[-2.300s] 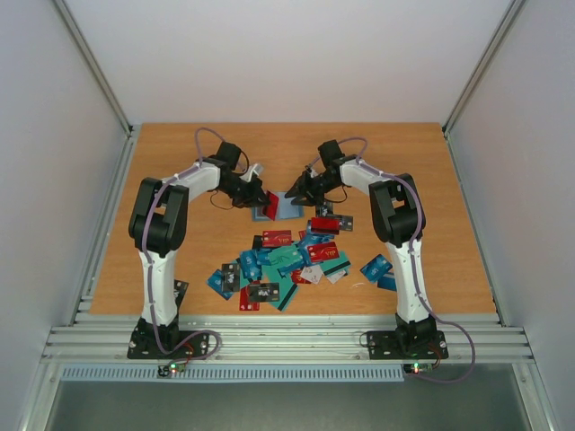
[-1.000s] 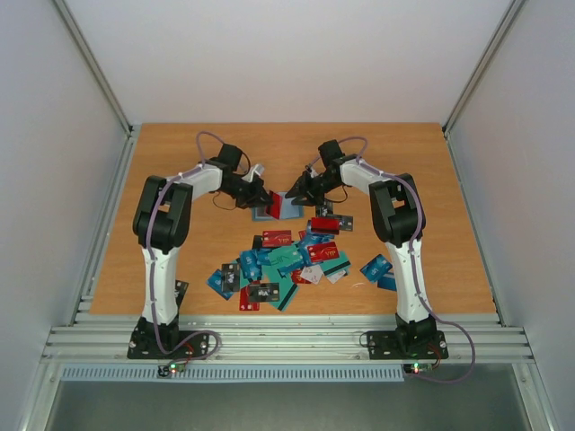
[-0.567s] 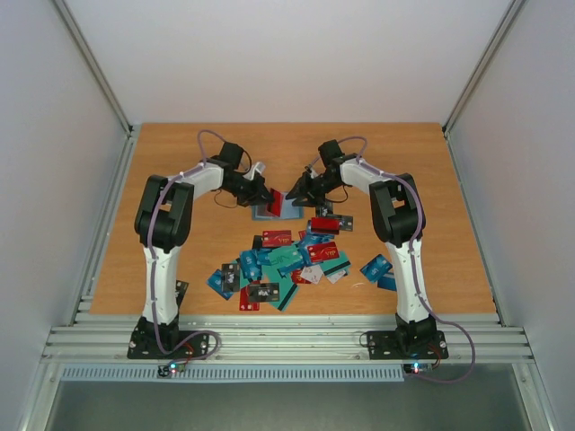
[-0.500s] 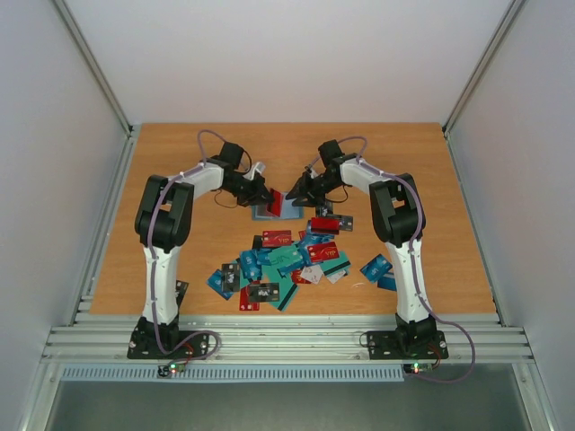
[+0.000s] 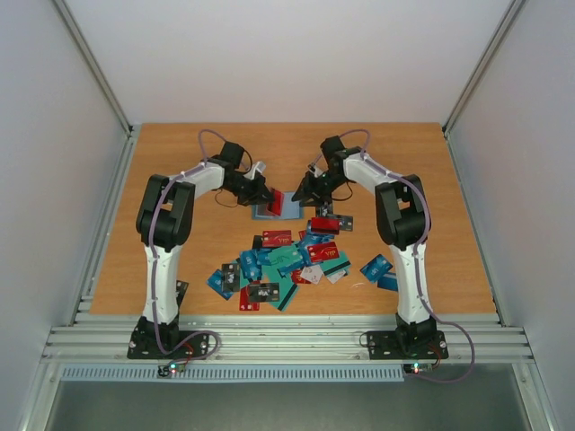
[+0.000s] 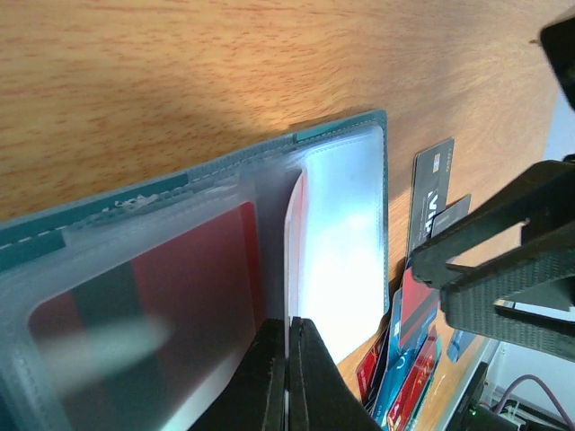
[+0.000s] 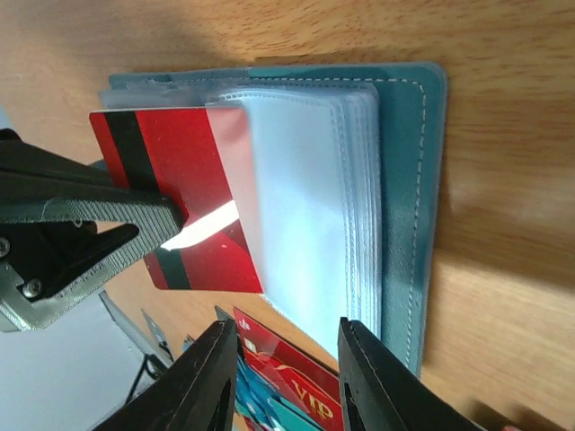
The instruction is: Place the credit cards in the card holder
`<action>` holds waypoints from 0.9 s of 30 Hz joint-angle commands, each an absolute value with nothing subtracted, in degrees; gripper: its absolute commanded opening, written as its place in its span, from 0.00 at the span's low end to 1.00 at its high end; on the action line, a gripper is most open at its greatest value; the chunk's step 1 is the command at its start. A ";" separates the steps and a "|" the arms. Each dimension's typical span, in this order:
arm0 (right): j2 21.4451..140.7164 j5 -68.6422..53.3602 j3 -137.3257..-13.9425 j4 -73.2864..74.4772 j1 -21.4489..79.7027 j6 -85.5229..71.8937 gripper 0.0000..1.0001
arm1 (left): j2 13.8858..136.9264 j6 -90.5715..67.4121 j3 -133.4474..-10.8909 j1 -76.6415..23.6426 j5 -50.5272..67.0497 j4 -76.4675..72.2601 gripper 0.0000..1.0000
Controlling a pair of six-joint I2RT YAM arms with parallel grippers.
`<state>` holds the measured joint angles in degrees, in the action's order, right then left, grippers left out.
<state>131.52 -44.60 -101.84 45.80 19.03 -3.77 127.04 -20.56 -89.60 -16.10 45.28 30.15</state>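
Pinches a red credit card (image 7: 193, 193) in the pressed-together left hand (image 6: 287, 332), at the clear sleeves (image 7: 305, 206) of the card holder (image 7: 409, 180) lying open on the surface (image 5: 180, 233). With right hand (image 7: 281, 337) half-spread nearby, empty.

"VIP" on red card (image 7: 304, 388)

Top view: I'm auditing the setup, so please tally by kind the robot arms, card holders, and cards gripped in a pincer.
Robot arms: 2 (left arm, right arm)
Card holder: 1
Cards gripped in a pincer: 1 (red card, in the left pincer)
Total: 4
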 commanded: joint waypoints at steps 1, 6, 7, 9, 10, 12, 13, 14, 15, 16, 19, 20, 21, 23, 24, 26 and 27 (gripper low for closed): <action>127.88 -40.98 -102.20 49.72 18.70 1.61 0.32 | 129.01 -20.04 -90.50 -16.09 44.30 29.39 0.00; 128.51 -40.86 -99.93 48.26 18.81 1.21 0.26 | 129.02 -20.04 -90.44 -16.31 44.30 29.31 0.00; 128.75 -40.82 -99.84 48.18 18.81 1.18 0.25 | 129.02 -20.04 -90.51 -16.29 44.24 29.37 0.00; 129.16 -40.63 -99.69 48.08 18.81 1.31 0.22 | 129.02 -20.04 -90.44 -16.40 44.21 29.44 0.00; 129.45 -40.54 -99.73 48.15 18.81 1.46 0.22 | 129.07 -20.04 -90.46 -16.41 44.21 29.44 0.00; 129.74 -40.20 -99.61 48.25 18.81 1.73 0.21 | 129.04 -20.12 -90.53 -16.44 44.21 29.50 0.00; 129.98 -40.10 -99.53 48.25 18.81 1.74 0.21 | 129.03 -20.13 -90.48 -16.47 44.21 29.58 0.00; 130.11 -40.04 -99.49 48.25 18.81 1.83 0.20 | 128.95 -20.06 -90.46 -16.51 44.21 29.61 0.00; 130.31 -39.93 -99.36 48.25 18.81 1.84 0.20 | 128.93 -20.04 -90.44 -16.53 44.17 29.71 0.00; 130.46 -39.84 -99.29 48.27 18.81 1.90 0.19 | 128.93 -20.04 -90.45 -16.55 44.15 29.72 0.00; 131.07 -39.75 -99.13 48.28 18.81 2.18 0.17 | 128.85 -20.03 -90.24 -16.52 44.25 29.66 0.00; 131.17 -39.80 -98.94 48.25 18.87 2.17 0.17 | 128.84 -20.04 -90.25 -16.52 44.26 29.62 0.00; 131.27 -39.81 -98.77 48.25 18.89 2.18 0.16 | 128.85 -20.04 -90.14 -16.59 44.34 29.55 0.00; 131.49 -39.86 -98.62 48.10 18.90 2.25 0.15 | 128.83 -20.20 -90.09 -16.61 44.30 29.47 0.00; 131.61 -39.90 -98.47 48.01 18.90 2.28 0.15 | 128.77 -20.28 -90.13 -16.61 44.39 29.40 0.00; 131.81 -40.03 -98.10 47.87 18.97 2.37 0.14 | 128.84 -20.50 -90.07 -16.76 44.45 29.23 0.00; 131.90 -40.12 -97.95 47.76 19.00 2.35 0.13 | 128.85 -20.69 -90.00 -16.71 44.54 29.04 0.00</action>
<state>130.67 -40.47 -98.74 47.62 18.96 1.28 127.24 -20.58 -89.60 -16.27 45.65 30.06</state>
